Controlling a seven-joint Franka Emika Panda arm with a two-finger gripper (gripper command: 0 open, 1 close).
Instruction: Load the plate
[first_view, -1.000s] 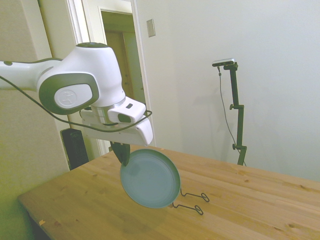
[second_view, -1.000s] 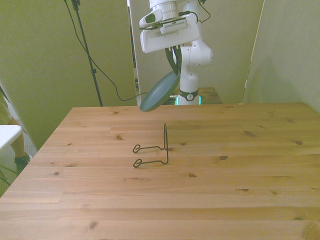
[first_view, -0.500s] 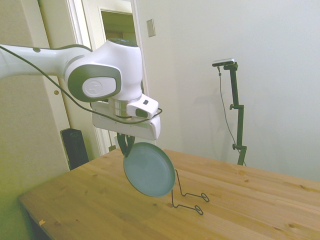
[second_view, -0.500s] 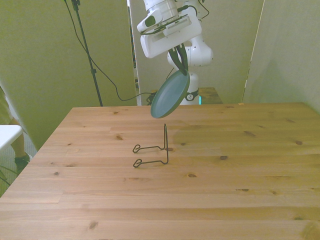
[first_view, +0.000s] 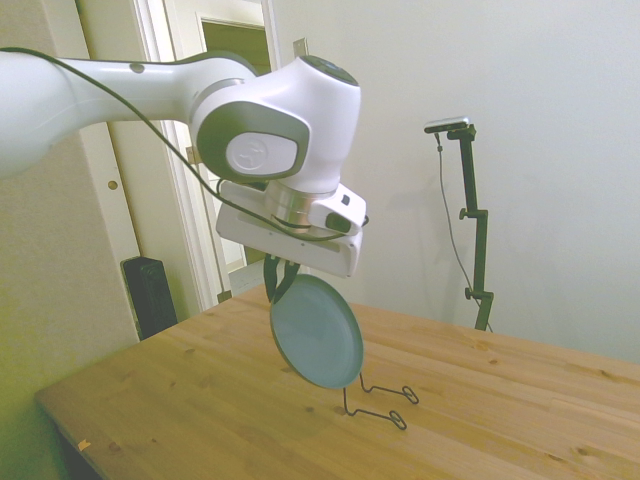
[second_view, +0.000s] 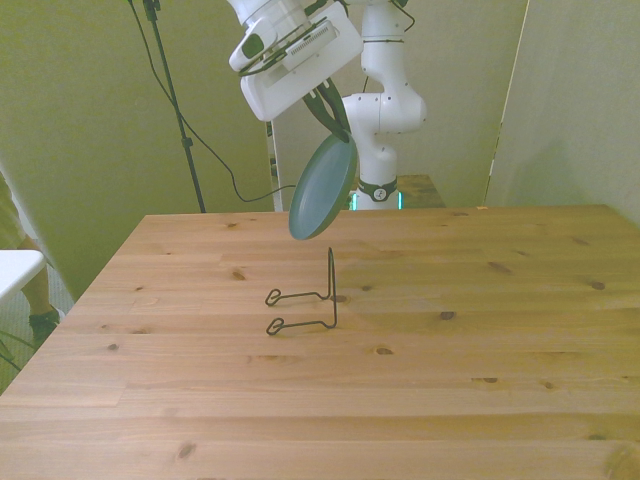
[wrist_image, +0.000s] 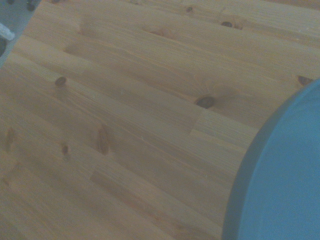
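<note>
Side view: jaws (first_view: 276, 284) clamp the plate (first_view: 318, 333) by its upper rim, hanging tilted beneath.

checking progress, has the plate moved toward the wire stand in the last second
Yes. In the side view the plate, held in the gripper, has shifted right and now hangs just above the wire stand, which has stayed put.

My pincer (first_view: 279, 283) grips the green plate (first_view: 318, 332) by its upper rim. The plate hangs tilted above the tabletop (first_view: 200, 400), beside the black wire stand (first_view: 378, 400).
</note>
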